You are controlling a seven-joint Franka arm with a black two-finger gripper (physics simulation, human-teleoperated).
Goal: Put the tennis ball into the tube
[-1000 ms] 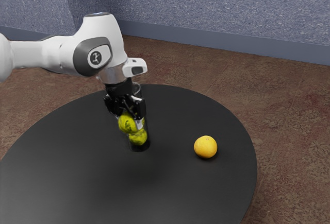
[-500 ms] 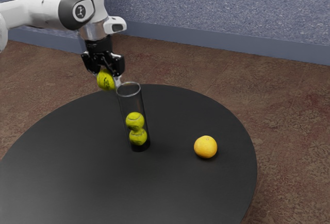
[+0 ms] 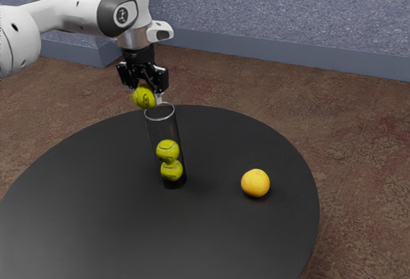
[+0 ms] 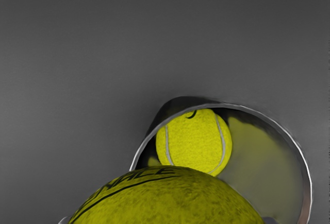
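Tube [image 3: 163, 129], long axis upright, mouth up, both fingers [image 3: 159, 98] tight on tennis ball [image 3: 144, 97]

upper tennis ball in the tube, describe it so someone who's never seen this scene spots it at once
On the round black table stands a clear tube, open at the top. The upper tennis ball is the yellow-green one inside it, sitting on the lower ball; the held ball, of the same colour, is up in the gripper, outside the tube.
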